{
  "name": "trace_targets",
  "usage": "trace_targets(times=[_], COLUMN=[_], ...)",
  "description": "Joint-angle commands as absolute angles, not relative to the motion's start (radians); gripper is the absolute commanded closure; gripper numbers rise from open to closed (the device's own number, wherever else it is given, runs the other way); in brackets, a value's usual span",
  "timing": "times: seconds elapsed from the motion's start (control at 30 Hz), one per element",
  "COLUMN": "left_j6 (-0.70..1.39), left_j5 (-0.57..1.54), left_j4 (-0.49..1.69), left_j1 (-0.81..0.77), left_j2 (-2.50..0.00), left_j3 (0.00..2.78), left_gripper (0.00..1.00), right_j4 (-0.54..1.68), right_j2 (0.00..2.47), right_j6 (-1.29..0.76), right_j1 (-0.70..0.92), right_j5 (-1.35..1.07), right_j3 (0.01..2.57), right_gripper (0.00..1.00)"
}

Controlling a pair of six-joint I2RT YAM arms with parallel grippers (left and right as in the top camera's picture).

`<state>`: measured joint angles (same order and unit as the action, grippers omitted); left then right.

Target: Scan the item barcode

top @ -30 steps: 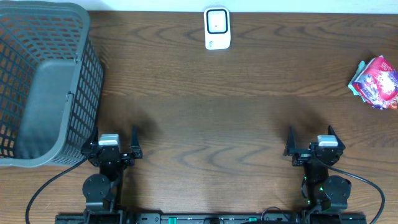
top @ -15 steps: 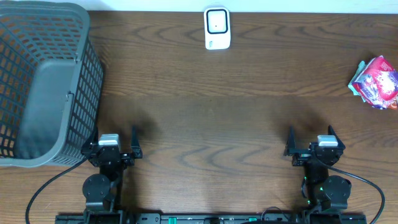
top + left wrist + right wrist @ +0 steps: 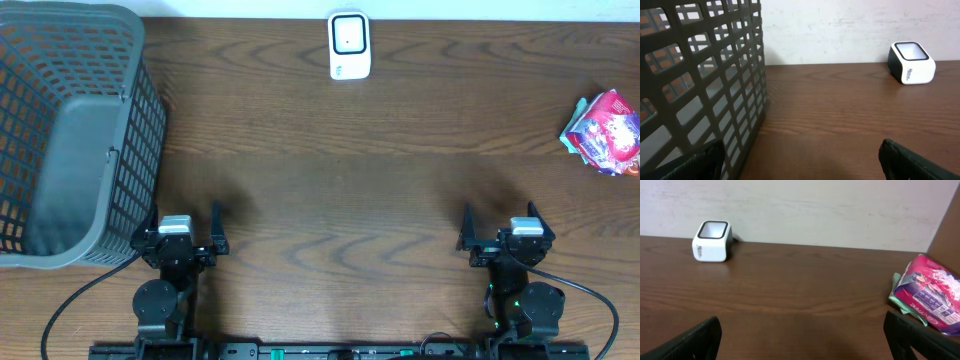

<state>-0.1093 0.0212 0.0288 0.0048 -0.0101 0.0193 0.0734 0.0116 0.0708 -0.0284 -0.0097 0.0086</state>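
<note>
With the left tool and the right tool both spread and empty at the near edge of the bench, the packet at the right edge is best gripped by the right tool at its rim, so that the barcode is left uncovered for the scanner.

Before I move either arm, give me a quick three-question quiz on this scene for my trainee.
1. True or false: the left gripper and right gripper are both open and empty.
2. Which arm sits nearer the colourful packet? A left, B right.
3. Fill in: the white scanner stands at the table far edge; the grey ____ sits far left.
Key: 1 true; 2 B; 3 basket.
</note>
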Motion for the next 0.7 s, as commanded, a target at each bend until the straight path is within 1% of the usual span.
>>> trace_targets(times=[0.0,0.23,0.43,0.67], left_j6=[-0.123,-0.123,-0.123,-0.123], left_j5=[0.015,0.015,0.015,0.015], left_j4=[0.072,0.072,0.072,0.072], left_j1=[0.002,0.002,0.002,0.002], left_j2=[-0.004,-0.004,-0.004,-0.004], left_j3=[0.004,0.004,0.004,0.004], left_gripper=[0.02,0.02,0.02,0.02], right_j4=[0.075,0.078,0.078,0.079], right_j2=[0.005,0.005,0.005,0.005], right_j6=[0.084,0.081,-0.057,-0.081], right_j1=[-0.020,-0.020,-0.019,-0.019], right_j5=[0.002,-0.002,-0.002,-0.006], right_j3=[0.006,0.006,0.006,0.006], right_gripper=[0.01,0.01,0.01,0.01])
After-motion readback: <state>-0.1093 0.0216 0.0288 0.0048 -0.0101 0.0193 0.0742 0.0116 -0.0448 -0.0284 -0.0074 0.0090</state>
